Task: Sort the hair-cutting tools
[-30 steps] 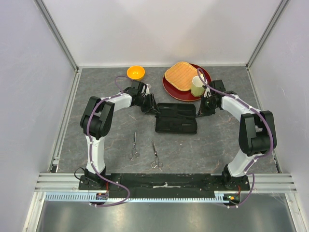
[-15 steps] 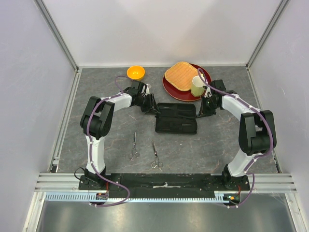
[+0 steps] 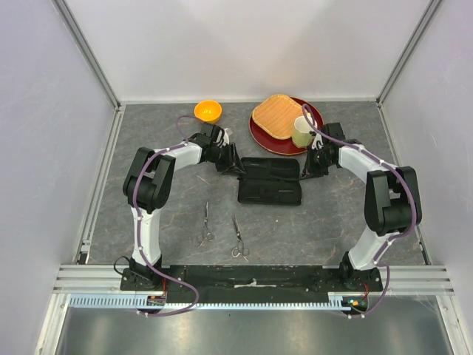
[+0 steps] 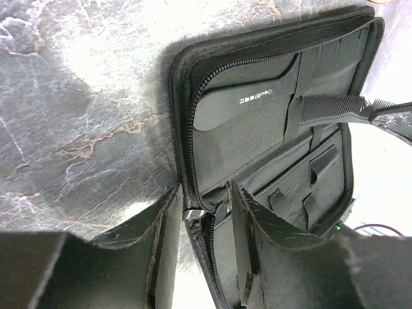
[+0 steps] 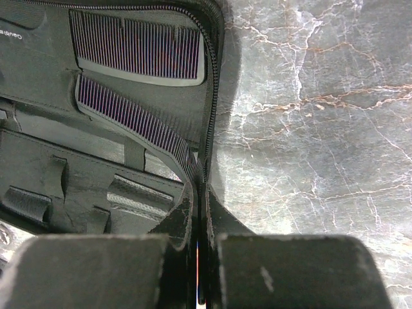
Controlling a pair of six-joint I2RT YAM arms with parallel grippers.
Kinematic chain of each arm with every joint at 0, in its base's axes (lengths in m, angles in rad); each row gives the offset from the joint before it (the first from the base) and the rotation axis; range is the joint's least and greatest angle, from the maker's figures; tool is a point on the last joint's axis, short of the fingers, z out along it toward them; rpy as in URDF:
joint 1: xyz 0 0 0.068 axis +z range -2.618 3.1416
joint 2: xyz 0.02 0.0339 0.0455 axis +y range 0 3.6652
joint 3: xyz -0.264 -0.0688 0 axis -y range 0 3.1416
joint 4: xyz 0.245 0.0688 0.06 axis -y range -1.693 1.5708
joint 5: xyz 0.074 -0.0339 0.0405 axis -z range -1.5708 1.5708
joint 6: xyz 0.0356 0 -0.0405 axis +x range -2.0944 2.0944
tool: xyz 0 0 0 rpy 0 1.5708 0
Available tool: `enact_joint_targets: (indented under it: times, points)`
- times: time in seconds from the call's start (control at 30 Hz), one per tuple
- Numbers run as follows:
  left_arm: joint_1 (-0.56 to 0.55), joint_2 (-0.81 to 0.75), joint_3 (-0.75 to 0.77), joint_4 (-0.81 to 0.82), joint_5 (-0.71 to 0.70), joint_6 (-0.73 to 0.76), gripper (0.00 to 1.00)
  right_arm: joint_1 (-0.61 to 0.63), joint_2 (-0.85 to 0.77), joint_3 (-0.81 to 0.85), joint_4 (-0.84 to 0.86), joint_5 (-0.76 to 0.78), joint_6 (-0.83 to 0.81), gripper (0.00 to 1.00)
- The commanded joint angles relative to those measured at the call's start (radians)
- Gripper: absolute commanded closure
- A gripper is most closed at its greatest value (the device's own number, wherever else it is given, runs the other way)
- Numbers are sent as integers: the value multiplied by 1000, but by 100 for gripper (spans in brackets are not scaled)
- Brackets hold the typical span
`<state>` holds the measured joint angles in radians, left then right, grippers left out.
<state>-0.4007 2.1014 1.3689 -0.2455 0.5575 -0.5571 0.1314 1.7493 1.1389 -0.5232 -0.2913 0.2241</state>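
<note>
The black zip case (image 3: 270, 182) lies open mid-table. A handled black comb (image 4: 248, 103) is tucked in its upper pocket, teeth (image 5: 138, 50) showing. A slim straight black comb (image 5: 132, 114) slants up out of the case, and my right gripper (image 5: 199, 188) is shut on its end at the case's right rim (image 3: 309, 168). My left gripper (image 4: 206, 201) straddles and grips the zip rim at the case's left end (image 3: 235, 167). Two silver scissors (image 3: 205, 224) (image 3: 237, 238) lie on the table nearer the bases, away from both grippers.
At the back stand an orange bowl (image 3: 208, 111) and a red plate (image 3: 260, 136) carrying a woven yellow mat (image 3: 275, 115) and a pale cup (image 3: 301, 132), close behind my right gripper. Walls enclose the grey stone-pattern table.
</note>
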Motion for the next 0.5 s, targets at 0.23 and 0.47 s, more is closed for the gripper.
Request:
enact_joint_targets:
  times: [0.23, 0.47]
  points:
    - [-29, 25, 21, 61, 68, 39, 57, 33, 61, -50, 77, -85, 12, 100]
    - [-30, 26, 21, 61, 64, 37, 57, 33, 110, -30, 80, -95, 1, 100]
